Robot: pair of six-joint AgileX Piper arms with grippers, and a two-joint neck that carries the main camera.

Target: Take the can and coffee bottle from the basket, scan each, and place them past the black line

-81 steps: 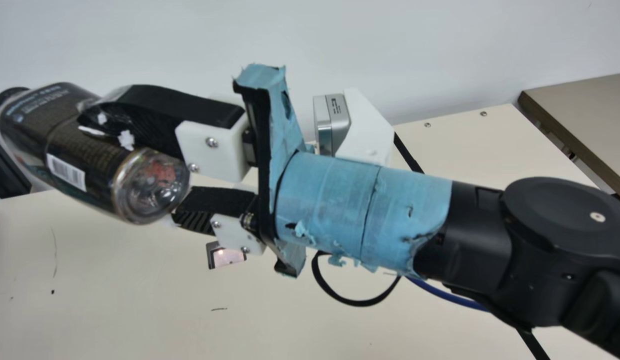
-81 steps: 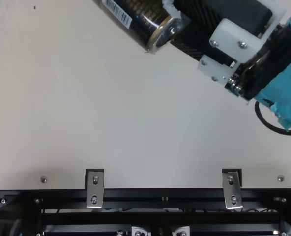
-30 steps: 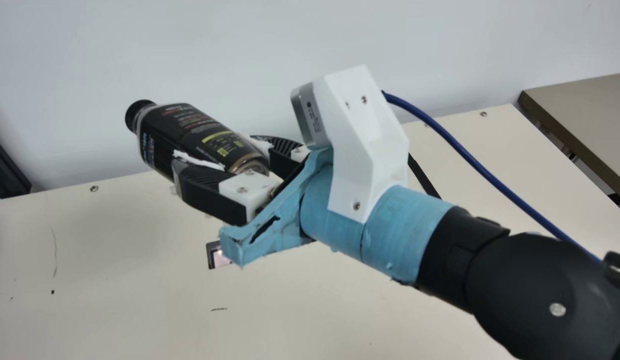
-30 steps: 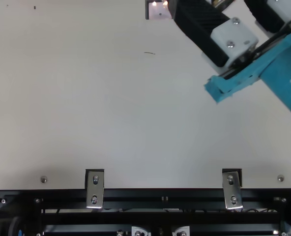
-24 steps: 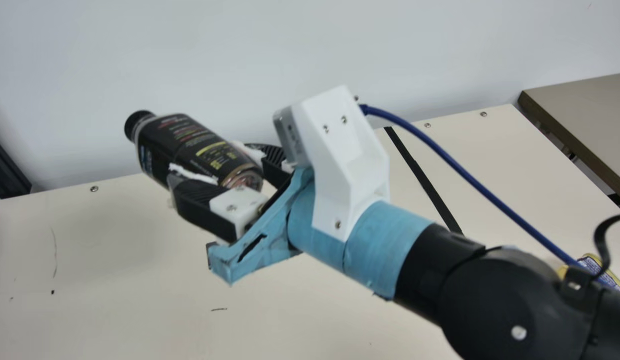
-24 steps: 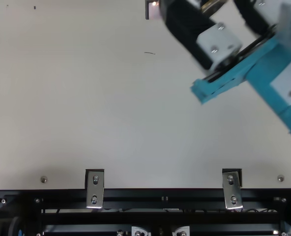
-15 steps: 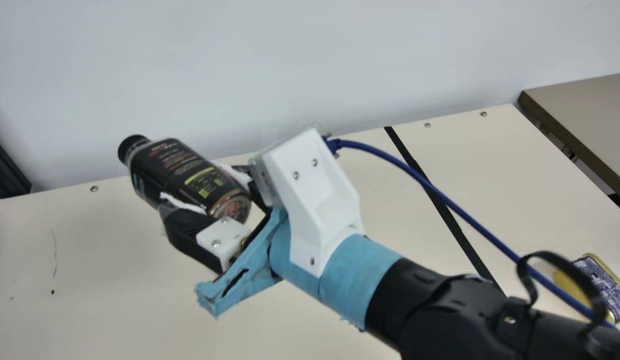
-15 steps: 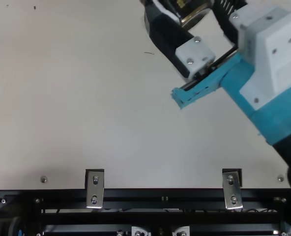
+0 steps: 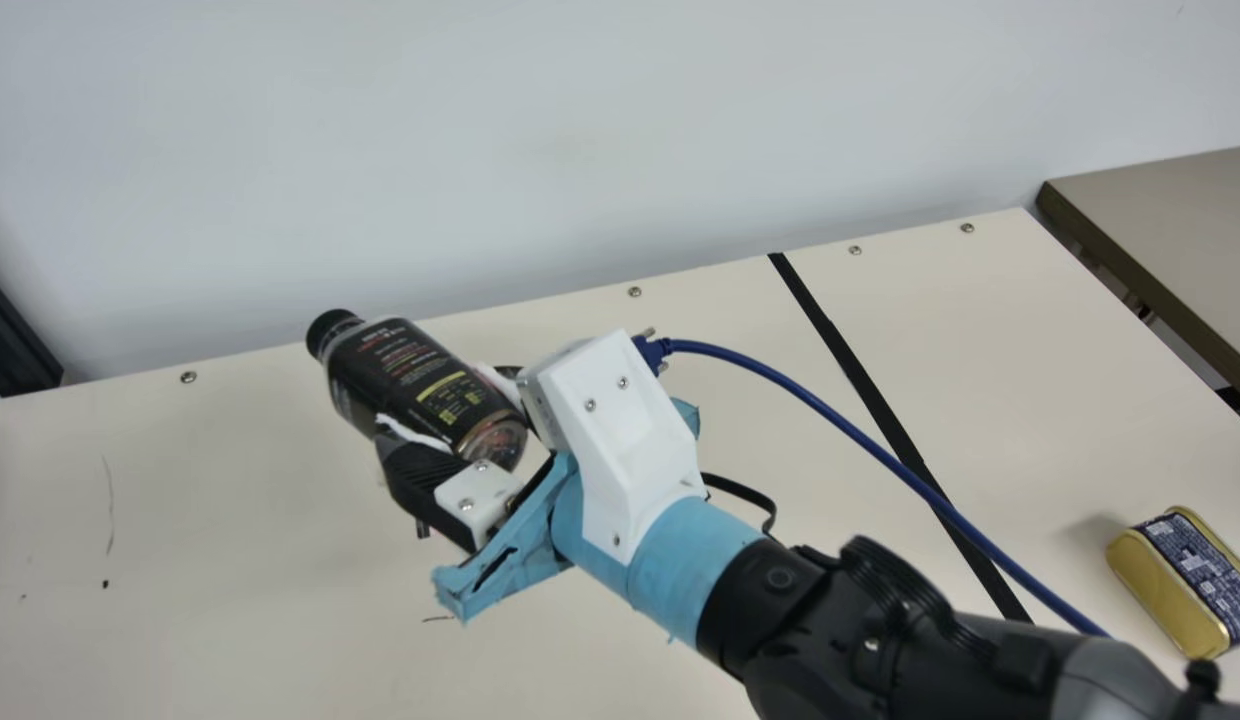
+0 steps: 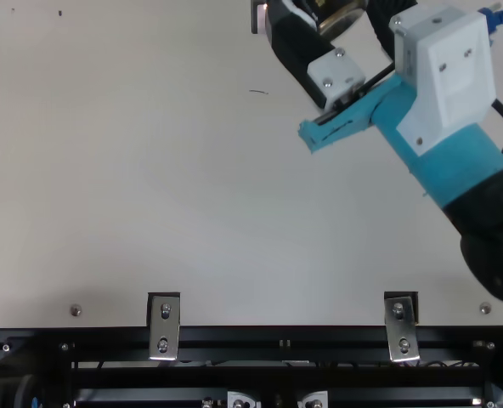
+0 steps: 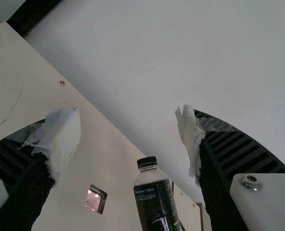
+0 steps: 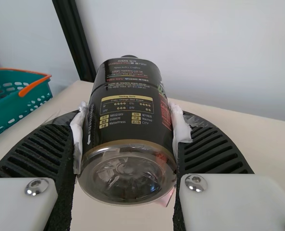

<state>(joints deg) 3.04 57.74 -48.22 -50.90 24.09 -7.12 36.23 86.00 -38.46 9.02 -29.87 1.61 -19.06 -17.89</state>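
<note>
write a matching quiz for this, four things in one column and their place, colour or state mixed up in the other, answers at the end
Things
1. coffee bottle
2. rectangular can
3. left gripper
4. basket

Place, colour or state
A. open, holding nothing
B. teal, with an orange handle
C. on the table, to the right of the black line in the main view
D. tilted, held by the right gripper

Right pairs: 1-D, 2-C, 3-A, 4-B
</note>
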